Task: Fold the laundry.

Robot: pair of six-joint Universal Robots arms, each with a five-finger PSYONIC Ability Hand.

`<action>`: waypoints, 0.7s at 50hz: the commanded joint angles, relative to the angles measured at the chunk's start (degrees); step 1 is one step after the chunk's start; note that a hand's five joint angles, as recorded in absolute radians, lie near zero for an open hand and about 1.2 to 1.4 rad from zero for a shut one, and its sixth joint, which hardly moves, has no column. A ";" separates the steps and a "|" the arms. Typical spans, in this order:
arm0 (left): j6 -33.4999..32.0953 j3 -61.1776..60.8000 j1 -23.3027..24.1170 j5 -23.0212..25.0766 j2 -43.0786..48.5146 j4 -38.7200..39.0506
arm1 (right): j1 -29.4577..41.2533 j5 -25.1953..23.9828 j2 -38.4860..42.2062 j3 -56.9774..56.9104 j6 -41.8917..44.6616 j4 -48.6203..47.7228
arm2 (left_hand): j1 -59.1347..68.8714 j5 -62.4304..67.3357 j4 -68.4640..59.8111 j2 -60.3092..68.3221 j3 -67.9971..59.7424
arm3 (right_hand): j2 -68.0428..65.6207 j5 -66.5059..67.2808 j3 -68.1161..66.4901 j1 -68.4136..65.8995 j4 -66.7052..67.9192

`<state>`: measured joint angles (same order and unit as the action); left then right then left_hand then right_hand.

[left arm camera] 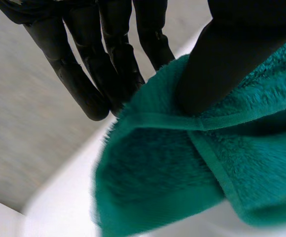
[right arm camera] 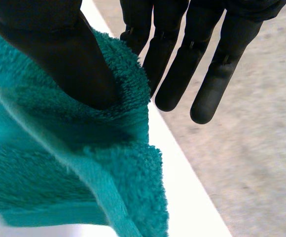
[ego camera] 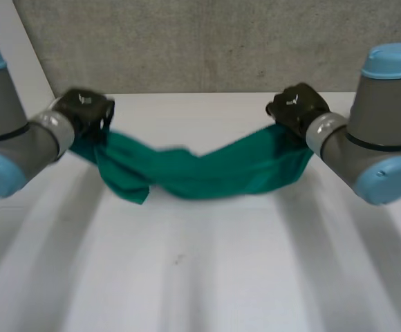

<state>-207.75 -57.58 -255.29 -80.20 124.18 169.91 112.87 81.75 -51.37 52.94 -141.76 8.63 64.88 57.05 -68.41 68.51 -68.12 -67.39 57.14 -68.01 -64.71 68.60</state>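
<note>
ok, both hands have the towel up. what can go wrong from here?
1. Slip: the left hand and right hand each pinch the green towel by thumb close to its edge; a tug could pull it free.
2. Bad fold: the towel sags, bunched mid-span, a flap hanging near the left hand; laid down now it would likely crease.
3. It hangs near the far edge of the table; dropped, it might slide off.

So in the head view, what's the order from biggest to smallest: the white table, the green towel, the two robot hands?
1. white table
2. green towel
3. left robot hand and right robot hand: about alike, so not ranked.
</note>
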 commanded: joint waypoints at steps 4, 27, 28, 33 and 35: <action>13.67 20.40 3.21 -8.04 -1.04 17.90 | -0.55 7.55 5.41 -19.37 -10.37 -20.91 | 15.12 12.95 -11.59 11.49 -11.88 | -12.61 12.86 -11.99 -15.29 11.40; 9.56 -10.62 7.00 -5.93 5.27 23.36 | -0.63 1.31 9.79 1.20 -12.58 -13.47 | 14.47 12.30 -10.95 10.84 -11.24 | -12.61 12.86 -11.99 -15.29 11.40; 9.38 -11.06 7.00 -5.93 5.97 23.01 | -0.81 1.31 10.49 1.64 -12.23 -13.20 | 13.97 11.80 -10.44 10.34 -10.73 | -12.61 12.86 -11.99 -15.29 11.40; 5.51 -12.47 7.26 -6.55 8.35 17.75 | -1.95 1.31 13.05 3.48 -9.94 -10.57 | 1.88 -0.29 1.65 -1.75 1.36 | -12.61 12.86 -11.99 -15.29 11.40; 4.20 -12.30 7.26 -6.98 7.83 14.59 | -2.21 1.31 12.79 4.10 -9.07 -9.52 | -5.33 -7.50 8.86 -8.97 8.57 | -12.61 12.86 -11.99 -15.29 11.40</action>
<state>-200.06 -69.63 -248.25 -86.36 131.25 190.75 111.54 82.97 -39.67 55.64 -152.95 -3.17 59.77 50.58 -60.40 60.36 -60.39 -67.39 57.74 -68.02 -64.71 68.67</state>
